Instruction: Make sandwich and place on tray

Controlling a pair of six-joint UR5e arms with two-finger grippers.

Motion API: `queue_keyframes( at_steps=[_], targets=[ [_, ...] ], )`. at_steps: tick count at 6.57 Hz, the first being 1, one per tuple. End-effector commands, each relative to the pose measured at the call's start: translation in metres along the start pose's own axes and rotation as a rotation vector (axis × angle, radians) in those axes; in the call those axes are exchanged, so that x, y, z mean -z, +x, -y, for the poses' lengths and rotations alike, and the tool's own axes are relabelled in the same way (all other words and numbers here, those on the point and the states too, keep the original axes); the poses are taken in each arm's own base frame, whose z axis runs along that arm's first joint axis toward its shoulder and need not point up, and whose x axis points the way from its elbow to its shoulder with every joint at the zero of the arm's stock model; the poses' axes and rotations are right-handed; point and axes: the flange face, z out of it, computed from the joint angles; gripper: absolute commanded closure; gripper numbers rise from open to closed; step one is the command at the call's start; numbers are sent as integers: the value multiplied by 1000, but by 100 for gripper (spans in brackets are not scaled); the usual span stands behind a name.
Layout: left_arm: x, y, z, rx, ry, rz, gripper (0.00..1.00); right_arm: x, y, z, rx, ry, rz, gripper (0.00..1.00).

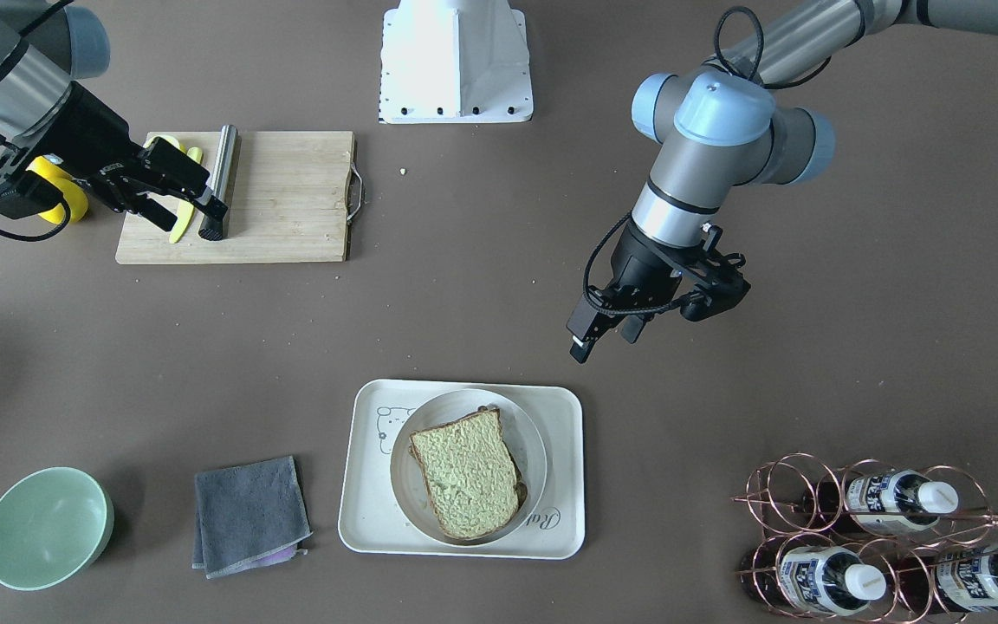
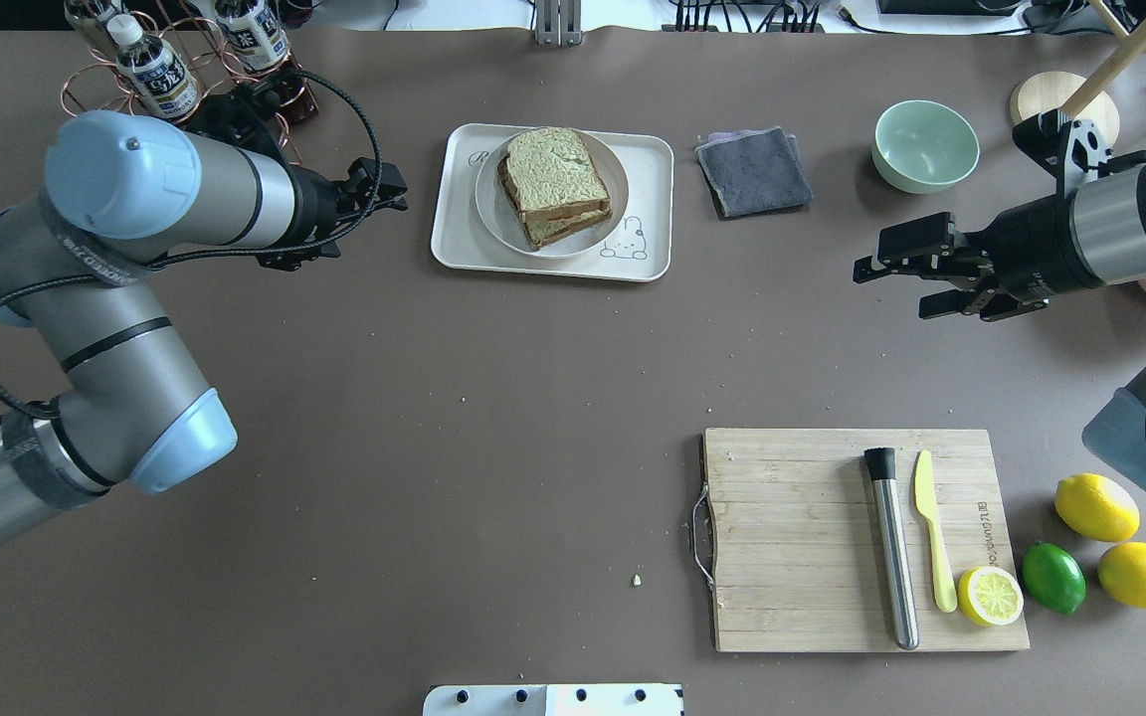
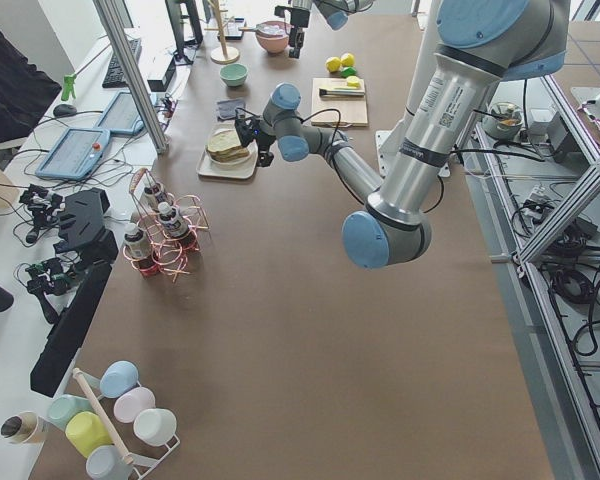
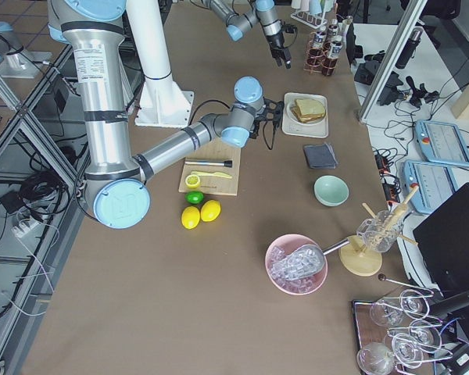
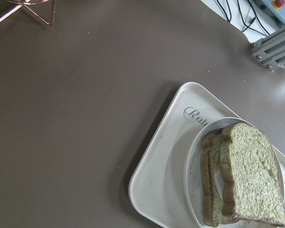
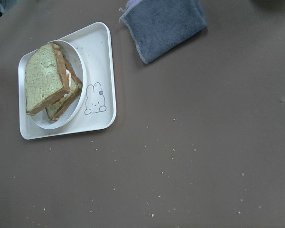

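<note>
The sandwich (image 2: 555, 184), two greenish-tan toast slices with white egg showing at the edge, lies on a round white plate (image 1: 535, 444). The plate stands on the cream tray (image 2: 655, 169) with the rabbit drawing. The sandwich also shows in the left wrist view (image 5: 242, 180) and the right wrist view (image 6: 50, 80). My left gripper (image 1: 605, 342) is open and empty, hovering beside the tray on the bottle-rack side. My right gripper (image 2: 891, 294) is open and empty, above the table between the green bowl and the cutting board.
A wooden cutting board (image 2: 792, 537) holds a steel muddler (image 2: 891, 547), a yellow knife (image 2: 931, 537) and a lemon half (image 2: 991, 595). Lemons and a lime lie beside it. A grey cloth (image 2: 754, 171), a green bowl (image 2: 926, 146) and a copper bottle rack (image 2: 165, 70) flank the tray.
</note>
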Motion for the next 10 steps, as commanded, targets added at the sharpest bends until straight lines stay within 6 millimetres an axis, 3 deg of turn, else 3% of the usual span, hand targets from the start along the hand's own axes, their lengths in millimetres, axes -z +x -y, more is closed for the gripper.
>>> queue_keyframes(
  at_steps=[1,3,5,6,7,8,9,10],
  targets=[
    [42,-60,16,-131,32,39,3,21,48,45,91,23,-67,0],
    [67,-123,60,-280,89,127,3,50,94,75,186,20,-223,0],
    [112,-204,99,-440,110,244,3,104,192,81,298,-8,-372,0],
    [149,-247,130,-488,76,271,3,137,238,83,343,-32,-464,0],
    [184,-302,159,-544,8,281,3,171,285,81,404,-83,-556,0],
    [206,-354,187,-571,-36,281,3,197,324,84,431,-121,-577,0],
    [226,-399,208,-576,-86,232,3,219,374,85,428,-130,-568,0],
    [242,-437,224,-545,-119,174,3,219,395,83,404,-147,-547,0]
  ],
)
